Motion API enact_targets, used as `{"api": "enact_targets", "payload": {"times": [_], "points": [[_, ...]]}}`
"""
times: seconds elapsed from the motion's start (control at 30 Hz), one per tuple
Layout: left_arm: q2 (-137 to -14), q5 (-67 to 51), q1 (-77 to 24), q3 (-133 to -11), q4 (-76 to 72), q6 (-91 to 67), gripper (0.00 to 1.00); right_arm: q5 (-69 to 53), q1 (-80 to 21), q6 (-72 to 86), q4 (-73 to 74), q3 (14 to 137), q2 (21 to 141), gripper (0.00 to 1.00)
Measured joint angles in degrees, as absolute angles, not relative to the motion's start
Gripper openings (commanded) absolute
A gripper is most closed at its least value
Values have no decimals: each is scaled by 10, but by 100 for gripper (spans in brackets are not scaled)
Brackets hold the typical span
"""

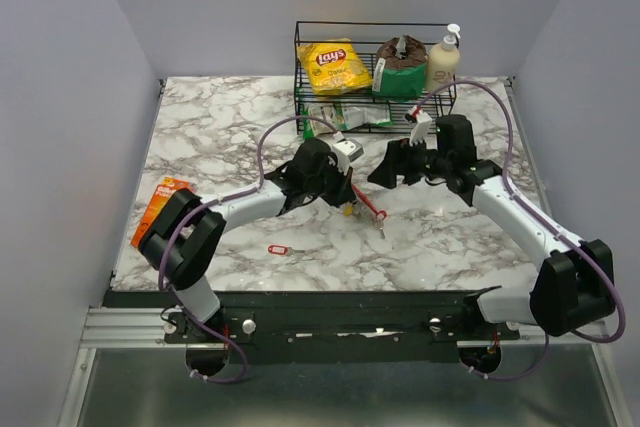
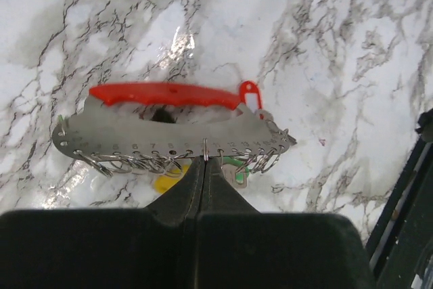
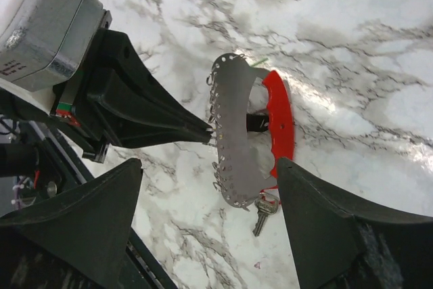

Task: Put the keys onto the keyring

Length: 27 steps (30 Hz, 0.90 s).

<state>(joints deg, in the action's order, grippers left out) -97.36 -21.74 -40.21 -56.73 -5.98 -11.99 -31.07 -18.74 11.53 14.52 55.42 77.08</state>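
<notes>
Left gripper (image 2: 204,162): jaws pressed together, pinching the bottom edge of the grey flat plate (image 2: 169,137) of the bunch, right at its row of small rings. The keyring (image 2: 125,162) hangs off that edge. The red oval loop (image 2: 166,94) sits at 2 o'clock of the plate in the left-wrist view.

Right gripper (image 3: 210,162): jaws spread wide, holding nothing, apart from the bunch, at 1 o'clock of it in the top view.

One key (image 3: 264,216) dangles from the plate's end. The loose red-tagged key (image 1: 278,249) lies on the marble table (image 1: 450,237) at 8 o'clock of the bunch, well apart.

Risks, as judged:
- The pinch is on a thin edge only, so a push from the right gripper likely pivots or slips the plate.
- The rings crowd together (hard to tell which is the target), so the wrong one could get snagged.
- Fetching the loose key takes the right arm across the left arm, so they could collide.
- Can't tell if the bunch touches the table; if it drags, the grip shifts.
</notes>
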Motion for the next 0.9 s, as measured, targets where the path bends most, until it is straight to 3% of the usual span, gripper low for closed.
{"api": "enact_targets", "payload": {"times": [0.33, 0.5, 0.9], "points": [[-855, -268, -402, -545, -25, -66, 0, -393, -187, 95, 87, 531, 722, 84], [-797, -283, -402, -529, -39, -68, 0, -449, -187, 99, 47, 508, 698, 62], [-761, -326, -402, -496, -123, -121, 0, -593, -188, 167, -103, 474, 658, 61]]}}
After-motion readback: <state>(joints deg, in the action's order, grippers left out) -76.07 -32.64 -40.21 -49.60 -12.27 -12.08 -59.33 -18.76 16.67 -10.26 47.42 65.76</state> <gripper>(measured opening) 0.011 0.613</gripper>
